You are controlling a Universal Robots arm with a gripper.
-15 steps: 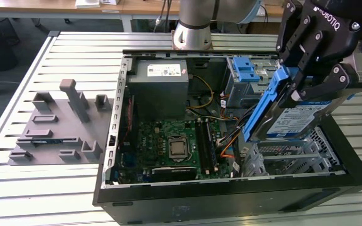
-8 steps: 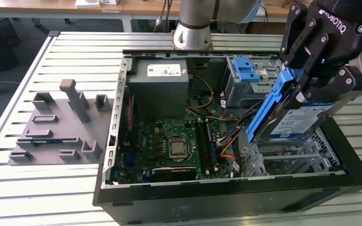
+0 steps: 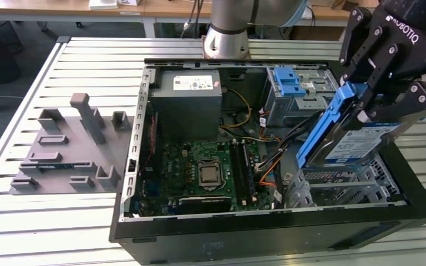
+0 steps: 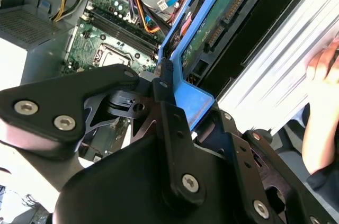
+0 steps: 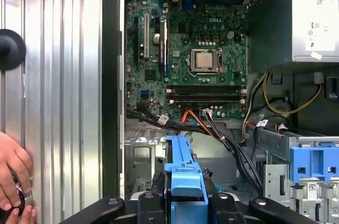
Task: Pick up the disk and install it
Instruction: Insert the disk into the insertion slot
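— Item: arm [image 3: 224,33]?
— Silver-grey tube; joint cap [image 3: 294,14] pale blue, it seems.
— Item: hand [image 3: 390,111]?
— Matte black linkage fingers [image 4: 175,128], silver screws [image 4: 25,107], white lettering [image 3: 405,26] on the body.

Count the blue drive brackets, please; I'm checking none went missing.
2. One bracket wraps the disk held by the end effector over the computer case; the other bracket sits empty in the metal drive cage. More could be hidden.

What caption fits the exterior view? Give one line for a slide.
The gripper holds the blue-framed disk tilted above the drive cage of the open computer case.
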